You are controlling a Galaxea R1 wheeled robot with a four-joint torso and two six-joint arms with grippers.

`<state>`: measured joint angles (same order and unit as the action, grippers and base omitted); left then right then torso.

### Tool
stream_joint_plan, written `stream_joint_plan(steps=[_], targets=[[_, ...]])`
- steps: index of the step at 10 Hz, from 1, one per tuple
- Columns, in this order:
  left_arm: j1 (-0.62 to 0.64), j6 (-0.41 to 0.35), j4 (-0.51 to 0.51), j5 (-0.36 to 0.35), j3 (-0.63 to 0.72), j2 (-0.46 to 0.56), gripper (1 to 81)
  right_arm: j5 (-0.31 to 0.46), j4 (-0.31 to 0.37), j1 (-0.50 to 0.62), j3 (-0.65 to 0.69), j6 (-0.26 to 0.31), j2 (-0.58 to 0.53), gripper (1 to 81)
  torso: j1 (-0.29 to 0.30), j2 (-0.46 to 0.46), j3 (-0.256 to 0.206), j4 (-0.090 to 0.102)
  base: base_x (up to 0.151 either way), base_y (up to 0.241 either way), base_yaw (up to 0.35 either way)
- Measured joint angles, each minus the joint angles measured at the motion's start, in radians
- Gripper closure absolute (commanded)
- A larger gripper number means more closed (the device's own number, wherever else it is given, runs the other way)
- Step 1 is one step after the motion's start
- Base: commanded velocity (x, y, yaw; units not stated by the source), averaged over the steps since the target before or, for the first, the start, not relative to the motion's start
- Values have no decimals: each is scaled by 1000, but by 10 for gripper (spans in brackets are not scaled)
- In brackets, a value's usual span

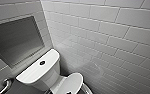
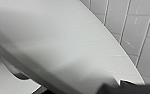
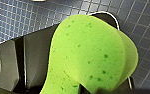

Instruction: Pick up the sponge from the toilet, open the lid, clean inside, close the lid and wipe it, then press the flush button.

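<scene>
A bathroom; white toilet against tiled walls.

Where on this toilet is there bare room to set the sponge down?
The tank top is bare on both sides of the flush button, toward the tiled wall and toward the rail. It is tight between that top and the lid.

Far & right walls were glossy white rectangular ceramic tiles, brick-laid w/ grey grout, soft sheen of light mid-wall. Left wall, same tile, had a recessed grey rectangular niche. White ceramic toilet tank stood just below the niche. Curved chrome metal grab bar sat near left. Floor was dark blue-grey small square mosaic tiles, pale grout.
</scene>
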<state>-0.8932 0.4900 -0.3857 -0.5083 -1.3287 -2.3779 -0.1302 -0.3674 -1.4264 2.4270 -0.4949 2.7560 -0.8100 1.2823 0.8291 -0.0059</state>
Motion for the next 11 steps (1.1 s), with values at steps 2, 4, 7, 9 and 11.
stream_joint_plan(steps=[2, 4, 7, 9, 11], targets=[[6, 94, 0, -35, 5, 14, 10, 0, 0, 0, 0, 0, 6, 811, 0, 0, 0, 0, 0, 0, 0], [6, 150, -3, -85, 23, 33, 10, 0, 0, 0, 0, 0, 7, 811, 0, 0, 0, 0, 0, 0, 0], [5, 216, -8, -137, 39, 71, 10, 0, 0, 0, 0, 0, 7, 811, 0, 0, 0, 0, 0, 0, 0], [0, 244, -12, -168, 44, 108, 10, 0, 0, 0, 0, 0, 7, 811, 0, 0, 0, 0, 0, 0, 0], [-17, 246, -19, -180, 44, 132, 10, 0, 0, 0, 0, 0, 7, 811, 0, 0, 0, 0, 0, 0, 0]])
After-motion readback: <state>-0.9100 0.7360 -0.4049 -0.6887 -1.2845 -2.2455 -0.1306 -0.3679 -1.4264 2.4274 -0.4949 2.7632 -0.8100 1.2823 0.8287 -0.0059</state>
